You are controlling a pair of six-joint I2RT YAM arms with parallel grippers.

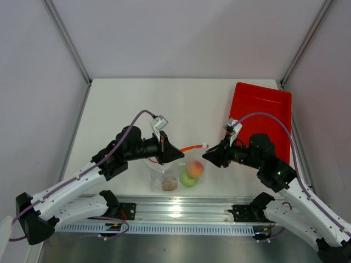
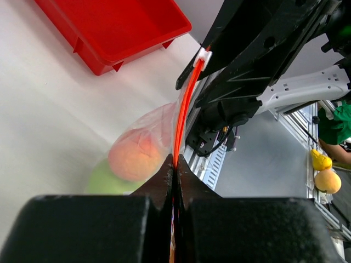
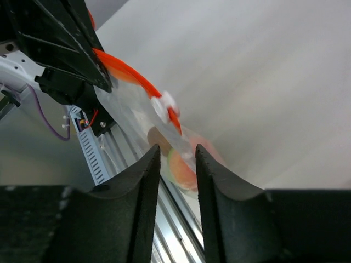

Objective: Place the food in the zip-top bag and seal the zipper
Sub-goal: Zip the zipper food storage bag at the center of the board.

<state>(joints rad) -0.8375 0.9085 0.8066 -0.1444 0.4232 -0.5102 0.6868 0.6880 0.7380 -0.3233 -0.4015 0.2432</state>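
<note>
The clear zip-top bag (image 1: 158, 171) hangs between my two grippers just above the table's near edge. Inside it are the orange-pink peach (image 1: 196, 168), the green apple (image 1: 188, 179) and the brown lump (image 1: 169, 184). My left gripper (image 1: 169, 154) is shut partway along the orange-red zipper (image 1: 189, 148); the left wrist view shows the strip (image 2: 184, 107) running out from the closed gripper (image 2: 174, 163) to a white slider (image 2: 203, 55). My right gripper (image 1: 210, 156) is open at the bag's right end, with the slider (image 3: 163, 104) just beyond its fingertips (image 3: 150, 160).
A red rectangular tray (image 1: 263, 118) stands at the back right of the table. The aluminium rail (image 1: 181, 211) with the arm bases runs right below the hanging bag. Grey walls close in the table on three sides.
</note>
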